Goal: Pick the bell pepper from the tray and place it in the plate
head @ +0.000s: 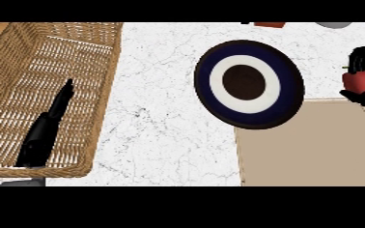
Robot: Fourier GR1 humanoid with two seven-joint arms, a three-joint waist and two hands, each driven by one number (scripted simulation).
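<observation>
The red bell pepper [351, 81] shows at the right edge of the head view, just above the tan tray's [299, 145] far edge. My right hand [357, 58] is curled round the pepper, black fingers above and below it, and hides most of it. The round plate [278, 112], dark blue with a white ring and a dark brown centre, lies left of the pepper on the white marble counter. My left hand [41, 135] rests at the lower left over the wicker basket, fingers straight and pointing away from me, holding nothing.
A large wicker basket [78, 43] fills the left side of the counter. At the top edge sit a small red-brown object [269, 24] and a grey object [333, 24]. White counter lies between basket and plate.
</observation>
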